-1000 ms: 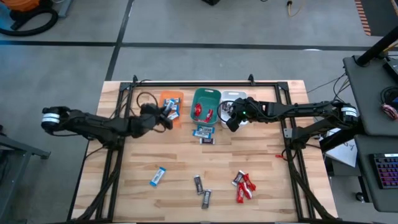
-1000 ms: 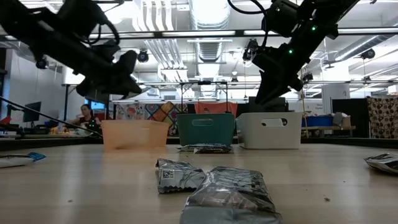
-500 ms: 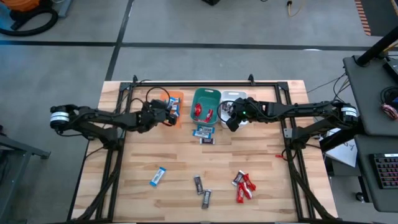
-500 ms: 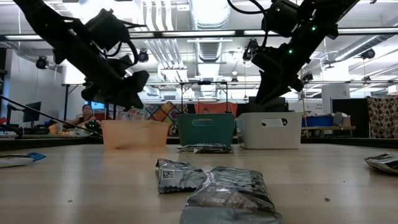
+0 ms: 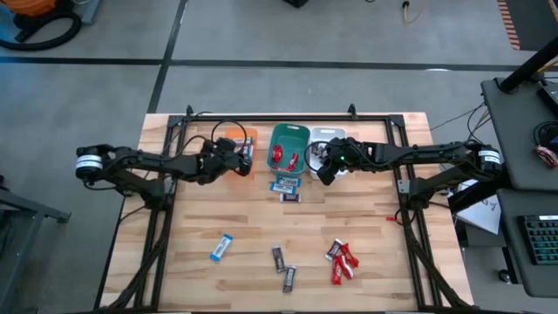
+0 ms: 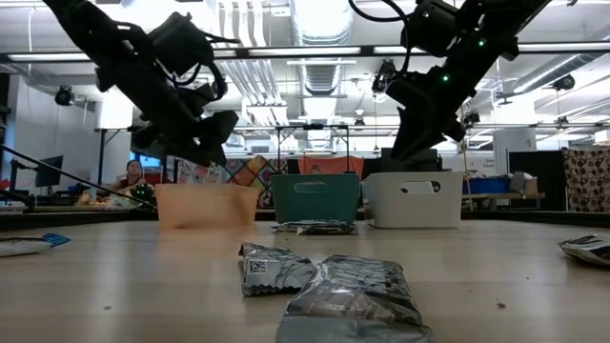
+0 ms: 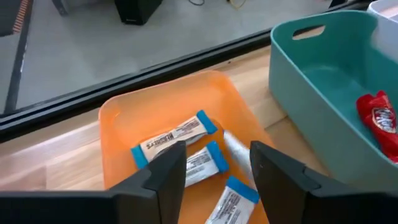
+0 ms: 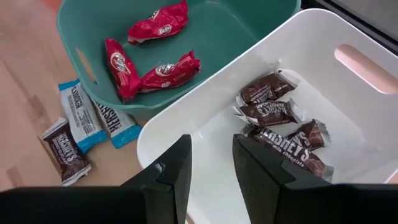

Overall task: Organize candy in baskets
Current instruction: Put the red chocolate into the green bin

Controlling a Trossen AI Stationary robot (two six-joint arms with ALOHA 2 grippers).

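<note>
Candy is lying all over the bench, and from where I am standing the nearest pieces are two dark bars close to the front edge, with a small cluster of red bars to one side of them and a lone blue-and-white bar to the other. Farther in, a little pile of mixed bars is sitting just in front of the teal basket. At the far edge the three baskets are standing in a row: the orange basket is holding blue-and-white pieces, the teal one red pieces, and the white basket dark pieces. The left end effector is hovering over the orange basket with its fingers parted and nothing between them, so I am judging that the drop there is done. The right end effector is hanging over the near wall of the white basket, fingers likewise apart and empty as far as I am seeing. To do this step well, I am thinking the left arm should be lifting straight up and clearing the orange rim before swinging away, so it is not catching the light basket and dragging it. It should then be heading for the lone blue-and-white bar on its own side, coming down across the bar's narrow width. The right arm is better placed for the dark and red pieces, or the pile by the teal basket, and the two arms should be keeping well apart over the middle.
</note>
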